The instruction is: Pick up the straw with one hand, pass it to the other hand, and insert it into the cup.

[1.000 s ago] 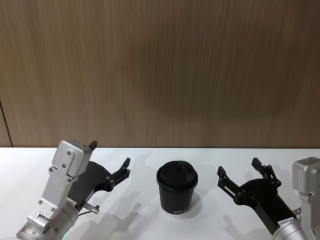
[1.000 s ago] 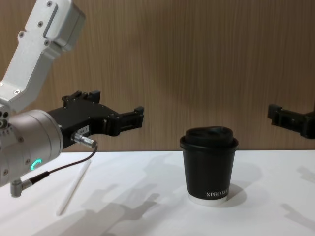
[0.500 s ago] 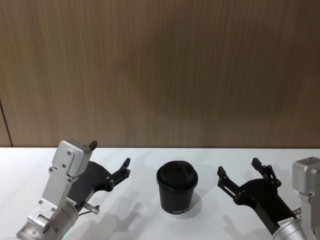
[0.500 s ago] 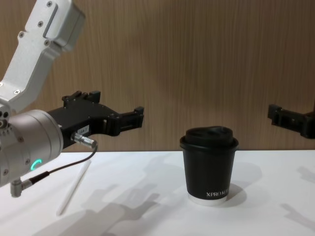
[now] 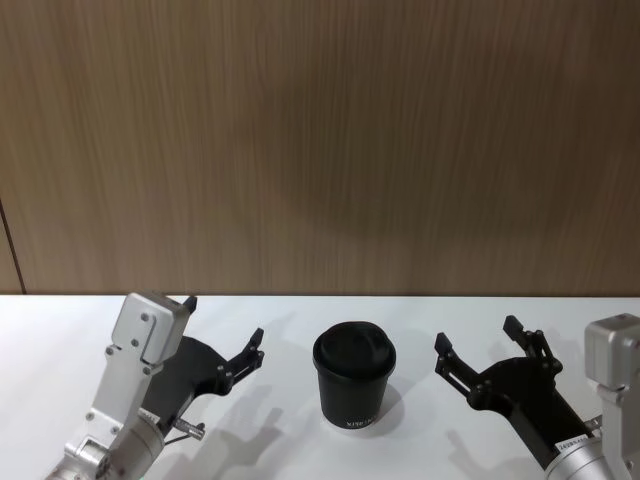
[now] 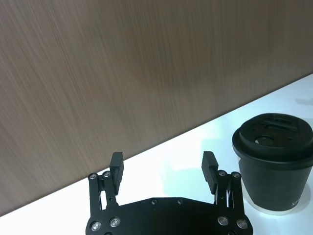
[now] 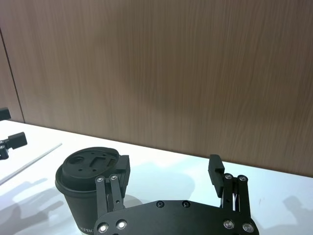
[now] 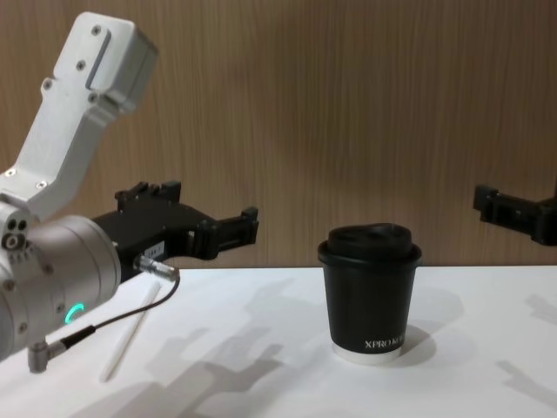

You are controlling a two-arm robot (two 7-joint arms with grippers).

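Observation:
The black cup (image 5: 354, 385) (image 8: 370, 296) with its domed lid stands upright on the white table, between my two grippers. The thin white straw (image 8: 126, 335) (image 7: 29, 164) lies flat on the table to the cup's left. My left gripper (image 5: 224, 318) (image 8: 209, 207) hovers open and empty above the straw's far end, its fingers pointing toward the wall and the cup (image 6: 274, 166). In its wrist view the left gripper (image 6: 162, 161) holds nothing. My right gripper (image 5: 477, 335) (image 7: 168, 166) hangs open and empty to the right of the cup (image 7: 83, 171), above the table.
A wood-panelled wall (image 5: 320, 150) runs close behind the table (image 5: 300, 310). The left arm's silver body, green ring light and cable (image 8: 61, 305) sit low at the front left, near the straw's near end.
The left arm has shifted: its gripper sits a little lower and slightly further right than before. The cup, the straw and the right gripper have not moved.

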